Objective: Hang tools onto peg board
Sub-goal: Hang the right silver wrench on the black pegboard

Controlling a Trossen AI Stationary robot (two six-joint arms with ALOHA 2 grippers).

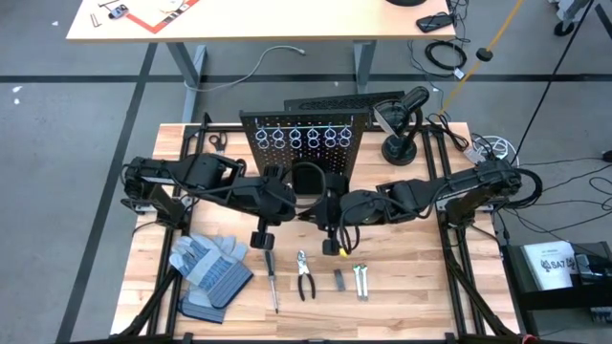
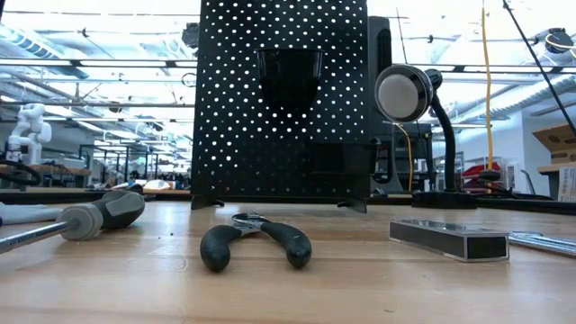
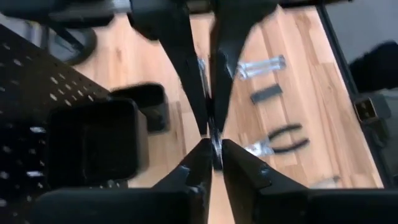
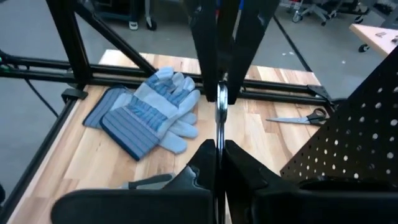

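My left gripper [image 1: 287, 211] and my right gripper [image 1: 325, 214] meet tip to tip above the table, in front of the upright black peg board [image 1: 306, 143]. The right one is shut on, and the left one is letting go of, one small silver wrench [image 4: 221, 93] that spans the short gap between them. The screwdriver [image 1: 272, 282], the dark-handled pliers [image 1: 304, 275], the short grey piece [image 1: 338, 278] and further silver wrenches [image 1: 360, 280] lie flat in a row on the wooden table near its front edge. Neither gripper shows in the low view. My left gripper has one end of the wrench [image 3: 216, 147] between its two fingertips, coming steeply down from the table's left, with the wrench lying along the fingers. The wrench is lifted clear of the table. My right gripper pinches the wrench's shaft [image 4: 219, 140] between its two fingers, coming level from the table's right, fingers along the wrench. The ring end [image 4: 221, 93] sticks out past its fingertips toward my left gripper. The wrench is level and clear of the table.
Grey-and-blue work gloves [image 1: 210, 268] lie at the front left. Scissors [image 1: 218, 140] lie left of the peg board. A black desk lamp [image 1: 402, 124] stands to the board's right. The board carries silver ring holders [image 1: 301, 137] and a black bin [image 3: 93, 143].
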